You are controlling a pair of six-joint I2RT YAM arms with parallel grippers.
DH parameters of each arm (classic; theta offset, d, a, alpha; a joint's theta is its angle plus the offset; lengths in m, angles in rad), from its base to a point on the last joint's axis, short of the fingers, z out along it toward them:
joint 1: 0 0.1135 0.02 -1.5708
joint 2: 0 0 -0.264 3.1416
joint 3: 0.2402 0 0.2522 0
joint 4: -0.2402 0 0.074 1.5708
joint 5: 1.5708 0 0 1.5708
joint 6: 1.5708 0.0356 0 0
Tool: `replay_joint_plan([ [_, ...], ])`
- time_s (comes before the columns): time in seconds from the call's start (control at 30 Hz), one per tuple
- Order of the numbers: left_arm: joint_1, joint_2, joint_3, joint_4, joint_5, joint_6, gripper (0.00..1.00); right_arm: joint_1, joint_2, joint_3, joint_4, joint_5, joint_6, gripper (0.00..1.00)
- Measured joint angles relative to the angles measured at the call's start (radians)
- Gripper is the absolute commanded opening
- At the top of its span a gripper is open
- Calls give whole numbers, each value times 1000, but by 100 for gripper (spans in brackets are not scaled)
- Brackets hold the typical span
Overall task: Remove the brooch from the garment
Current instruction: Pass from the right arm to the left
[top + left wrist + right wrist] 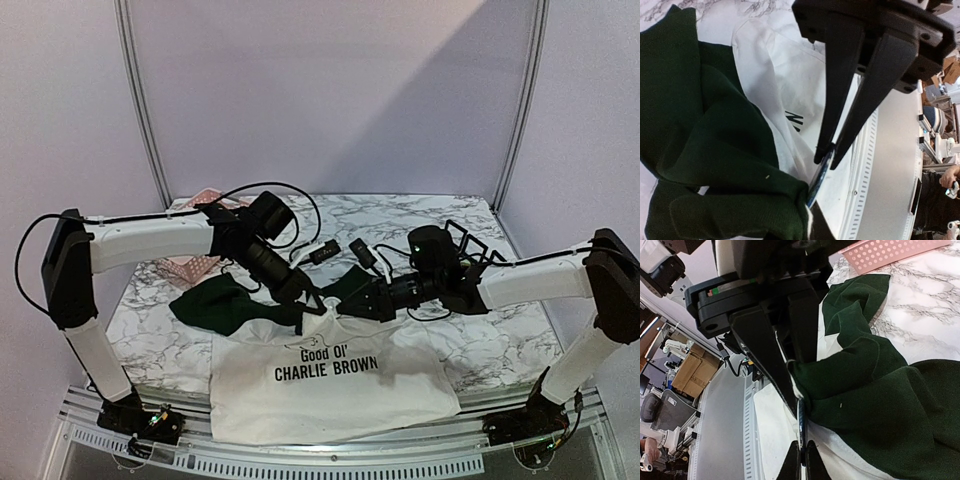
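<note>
Your left claw (pixel 827 159) is all but closed, its tips pinching the brooch (pixel 819 177) by the edge. Draw it slowly, straight off the T-shirt (pixel 785 75) beneath. Just beyond, your right claw (pixel 792 374) clamps bunched T-shirt fabric; let it anchor.

Garment (pixel 330 400) on desk (pixel 480 345), mostly nearside of both pincers. Brooch (pixel 821 172) between left pincer (pixel 308 298) and right pincer (pixel 346 301). Basket (pixel 890 250) behind left pincer.

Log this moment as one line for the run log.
left claw: shut on brooch | right claw: shut on garment by green fold | brooch: not yet off garment
</note>
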Motion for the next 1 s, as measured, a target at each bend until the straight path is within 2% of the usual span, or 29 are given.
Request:
replay_joint_plan([
  [0.13, 0, 2, 5, -8, 4, 0, 0, 0, 0, 0, -2, 2, -3, 4],
  [0.43, -8, 6, 9, -11, 22, 3, 0, 0, -7, -11, 29, 35, 12, 39],
  [0.6, -9, 6, 9, -8, 28, 3, 0, 0, -74, -92, 104, 84, 39, 49],
  [0.73, -9, 6, 9, 1, 38, -1, 0, 0, -121, -154, 183, 105, 83, 53],
  [1.0, -9, 6, 9, 16, 70, -19, 0, 26, -118, -174, 267, 119, 134, 54],
])
